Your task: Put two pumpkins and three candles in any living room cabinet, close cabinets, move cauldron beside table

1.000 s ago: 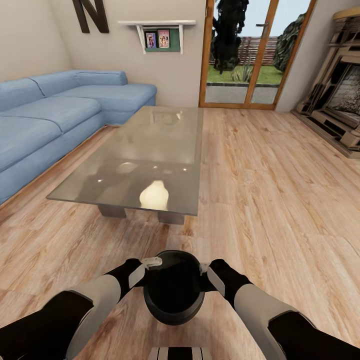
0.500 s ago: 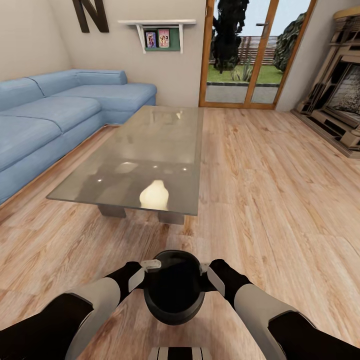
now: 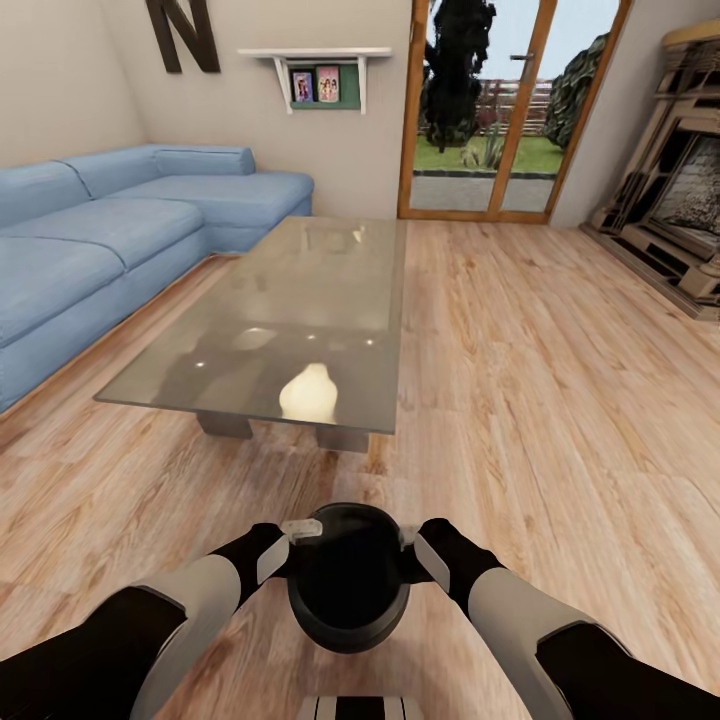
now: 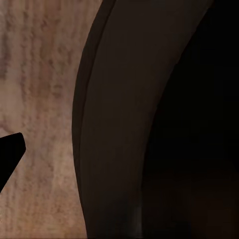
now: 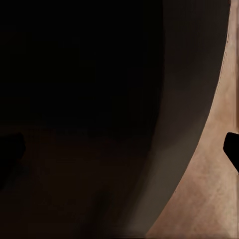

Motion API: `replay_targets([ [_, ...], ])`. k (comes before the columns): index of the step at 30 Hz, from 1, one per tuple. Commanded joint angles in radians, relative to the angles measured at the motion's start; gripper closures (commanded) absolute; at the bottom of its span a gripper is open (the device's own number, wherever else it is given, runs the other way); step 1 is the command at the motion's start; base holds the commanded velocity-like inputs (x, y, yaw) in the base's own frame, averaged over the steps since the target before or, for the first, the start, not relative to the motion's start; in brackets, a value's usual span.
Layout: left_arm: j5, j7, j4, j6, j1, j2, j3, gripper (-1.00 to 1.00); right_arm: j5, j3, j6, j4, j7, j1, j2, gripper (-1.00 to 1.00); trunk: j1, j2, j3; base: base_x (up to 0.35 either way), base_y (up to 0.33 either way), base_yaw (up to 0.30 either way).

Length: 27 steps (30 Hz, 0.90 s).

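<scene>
Right now I carry the cauldron (image 3: 347,575) between both arms, my left end effector (image 3: 300,527) and right end effector (image 3: 408,540) pinching opposite sides of its rim to keep it level. At twelve o'clock the tabletop (image 3: 300,300) waits, near but apart.

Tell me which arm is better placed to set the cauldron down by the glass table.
Neither alone: the left gripper and the right gripper clasp opposite sides of the cauldron, so both should lower it together. The table lies straight ahead, slightly toward the left arm.
</scene>
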Motion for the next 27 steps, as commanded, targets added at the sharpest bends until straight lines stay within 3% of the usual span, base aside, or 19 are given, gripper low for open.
replay_targets([
  [1, 0.011, 0.006, -0.002, 0.005, 0.000, 0.000, -0.006, -1.00, 0.000, 0.002, 0.004, 0.000, 0.001, 0.000, 0.000, -1.00, -0.001, 0.000, 0.003, 0.000, 0.000, 0.000],
  [27, 0.011, 0.006, 0.006, 0.010, 0.000, -0.001, -0.008, -1.00, 0.001, 0.001, 0.005, -0.001, -0.008, 0.000, 0.000, -1.00, -0.012, 0.006, 0.100, 0.000, 0.000, 0.000],
])
